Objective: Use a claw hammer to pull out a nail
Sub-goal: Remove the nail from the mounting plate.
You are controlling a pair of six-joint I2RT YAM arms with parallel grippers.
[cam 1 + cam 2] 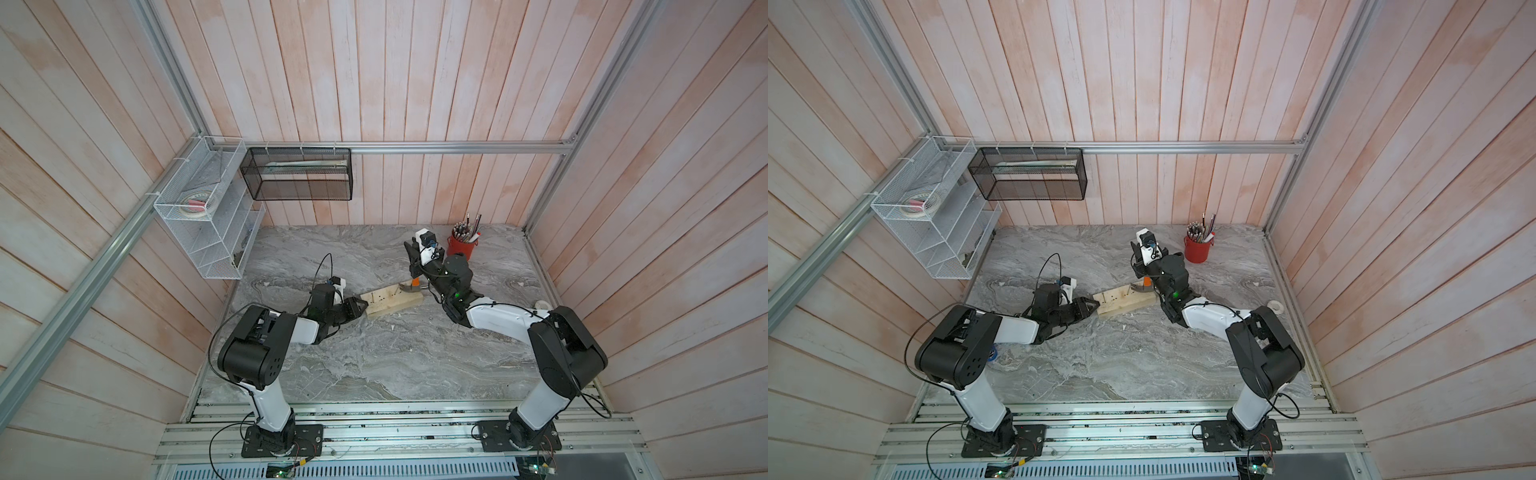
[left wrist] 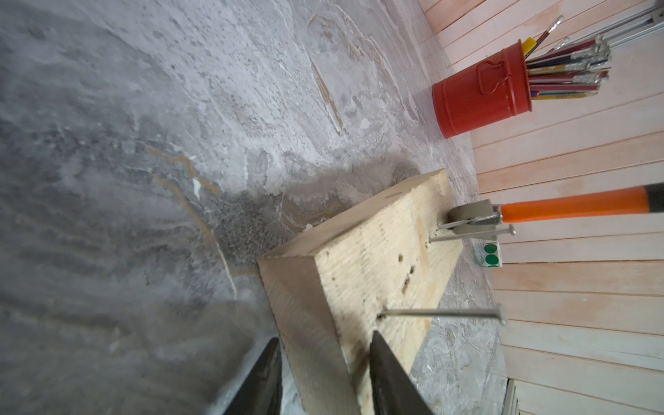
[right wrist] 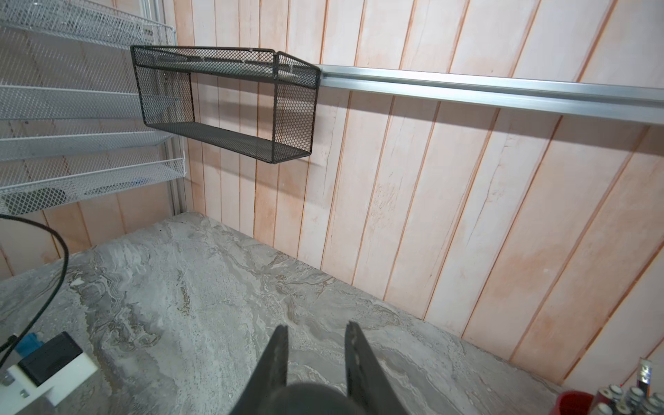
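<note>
grey marbled tabletop (image 1: 374, 365) fills the pink-planked booth. nearest us, the left gripper (image 2: 325, 337) is clamped on the end of a pale wooden block (image 2: 359, 258) that lies flat on the table. just past its fingers we see a long nail (image 2: 438, 313) standing out of the block's top face. at the block's other end the claw hammer (image 2: 575, 206) rests its steel head on the wood, the claw seemingly hooked round a second nail (image 2: 470, 234). the right gripper (image 3: 316, 327) clenches the hammer's orange handle low between its fingers, tips pointing upward. beyond stand a red can (image 2: 478, 97) of pencils and, on the back wall, a black mesh basket (image 3: 222, 107).
</note>
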